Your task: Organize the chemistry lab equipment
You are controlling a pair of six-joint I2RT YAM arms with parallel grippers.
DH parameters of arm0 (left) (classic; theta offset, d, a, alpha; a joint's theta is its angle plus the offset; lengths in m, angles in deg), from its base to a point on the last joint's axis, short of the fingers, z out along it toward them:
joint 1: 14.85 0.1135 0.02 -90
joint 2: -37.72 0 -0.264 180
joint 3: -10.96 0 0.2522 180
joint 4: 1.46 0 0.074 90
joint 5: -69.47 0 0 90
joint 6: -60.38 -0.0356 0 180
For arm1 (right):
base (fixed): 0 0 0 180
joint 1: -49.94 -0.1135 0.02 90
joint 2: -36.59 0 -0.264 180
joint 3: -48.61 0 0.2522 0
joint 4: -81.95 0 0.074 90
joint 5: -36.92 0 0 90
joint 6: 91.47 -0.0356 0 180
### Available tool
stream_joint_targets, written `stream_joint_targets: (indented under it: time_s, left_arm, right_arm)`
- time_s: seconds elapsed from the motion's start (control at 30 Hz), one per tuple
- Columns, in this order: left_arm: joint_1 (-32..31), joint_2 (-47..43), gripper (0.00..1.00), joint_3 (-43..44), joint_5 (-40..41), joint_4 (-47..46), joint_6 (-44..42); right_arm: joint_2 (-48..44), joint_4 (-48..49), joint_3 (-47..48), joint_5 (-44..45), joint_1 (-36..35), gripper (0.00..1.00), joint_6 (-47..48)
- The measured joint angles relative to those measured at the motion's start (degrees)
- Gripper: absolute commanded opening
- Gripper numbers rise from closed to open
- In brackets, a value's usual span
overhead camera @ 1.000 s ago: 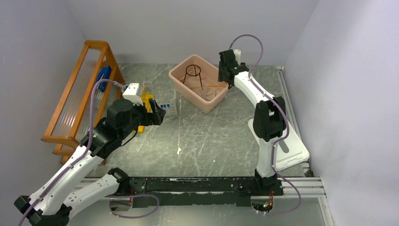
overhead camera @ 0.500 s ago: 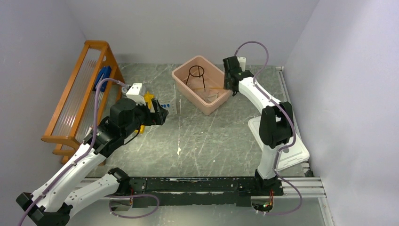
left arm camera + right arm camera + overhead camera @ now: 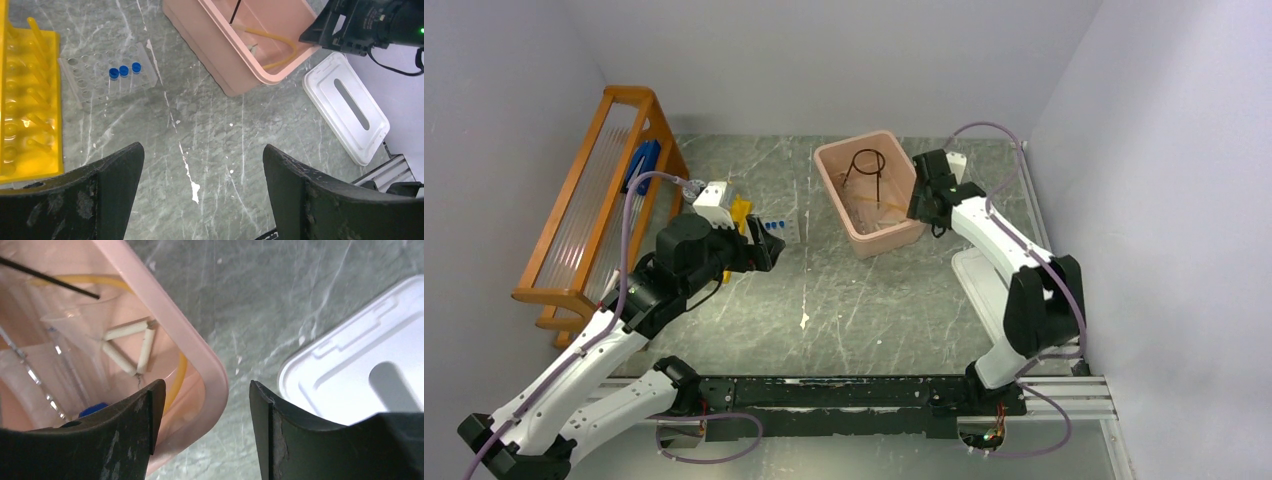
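The black wire tripod [image 3: 868, 165] stands inside the pink tub [image 3: 871, 195], toward the tub's far end. The tan rubber tubing [image 3: 177, 377] curves along the inner wall of the tub, and the white triangle [image 3: 127, 347] lies on the tub's bottom beside a clear funnel [image 3: 75, 320]. A blue cap shows low in the tub, partly hidden.

The right pincer [image 3: 200, 387] sits astride the tub's right-hand wall at its near corner, one finger inside and one outside. Its jaws are apart, and a strip of worktop [image 3: 280, 295] shows between the outer finger and the rim. Whether the inner finger touches the wall I cannot tell.

Left of the tub, three blue-capped clear tubes [image 3: 124, 71] stand in a clear holder [image 3: 100, 75]. Farther left of the tub, just beside that holder, lies the yellow tube rack [image 3: 30, 100].

The left pincer [image 3: 202, 155] hangs above bare worktop to the near left of the tub, jaws spread wide, with nothing in them.

The white rectangular lid [image 3: 347, 107] lies flat to the near right of the tub.
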Motion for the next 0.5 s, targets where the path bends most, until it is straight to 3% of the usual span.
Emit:
stream_joint_targets:
  time_s: [0.23,0.5]
  left_arm:
    - [0.0,-0.9,0.92,-0.8,-1.4,-0.4,0.4]
    - [0.0,-2.2,0.92,-0.9,-2.0,-0.3,0.4]
  right_arm:
    - [-11.3,-0.3,-9.7,-6.8,-2.1,0.66,-4.3]
    - [-15.2,-4.0,-9.1,-10.1,-4.6,0.68,-6.5]
